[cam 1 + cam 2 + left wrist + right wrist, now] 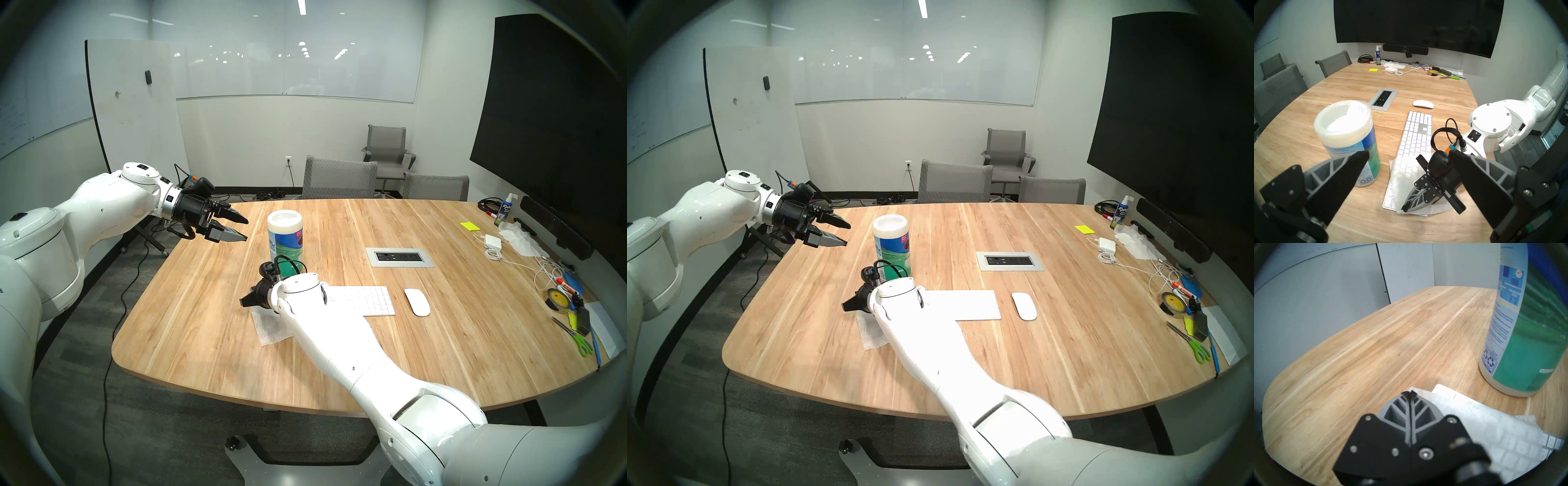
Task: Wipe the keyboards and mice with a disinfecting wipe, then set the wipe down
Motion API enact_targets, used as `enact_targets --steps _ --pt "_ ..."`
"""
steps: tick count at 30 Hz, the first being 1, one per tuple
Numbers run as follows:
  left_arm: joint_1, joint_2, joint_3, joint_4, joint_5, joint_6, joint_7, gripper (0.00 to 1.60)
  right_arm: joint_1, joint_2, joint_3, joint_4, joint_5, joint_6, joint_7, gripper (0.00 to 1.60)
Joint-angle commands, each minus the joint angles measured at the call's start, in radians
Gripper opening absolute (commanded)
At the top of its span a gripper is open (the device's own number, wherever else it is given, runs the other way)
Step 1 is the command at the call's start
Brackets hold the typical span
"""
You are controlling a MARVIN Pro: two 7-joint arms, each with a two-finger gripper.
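A long white keyboard [369,300] lies on the wooden table, and a white oval mouse [417,302] sits just right of it. A white wipe [271,329] is draped over the keyboard's left end [1417,134] and spills onto the table in front of it. My right gripper [242,301] is shut and sits low over the wipe [1457,412] at that end. In the right wrist view its fingertips [1408,394] meet with nothing visible between them. My left gripper [242,229] hangs open in the air over the table's far left, empty.
A tall wipes canister [285,237] stands just behind the keyboard's left end, close to my right wrist. A power outlet panel [399,257] is set into the table's middle. Cables, tape, scissors [582,342] and a spray bottle [505,208] crowd the right edge. Grey chairs [339,178] stand beyond.
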Motion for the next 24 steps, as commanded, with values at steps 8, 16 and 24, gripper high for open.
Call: enact_targets --steps 8,16,24 --pt "-0.033 -0.002 0.019 0.003 -0.03 -0.003 0.001 1.6 0.034 0.002 -0.018 0.02 -0.024 0.035 -0.009 0.0" --pt "-0.035 -0.002 0.026 0.004 -0.036 -0.005 0.001 1.6 0.05 -0.005 0.002 0.049 -0.036 0.036 -0.029 0.0" --pt "-0.037 -0.003 0.033 0.004 -0.041 -0.006 0.001 1.6 0.087 -0.012 0.02 0.114 -0.06 0.025 -0.058 0.0"
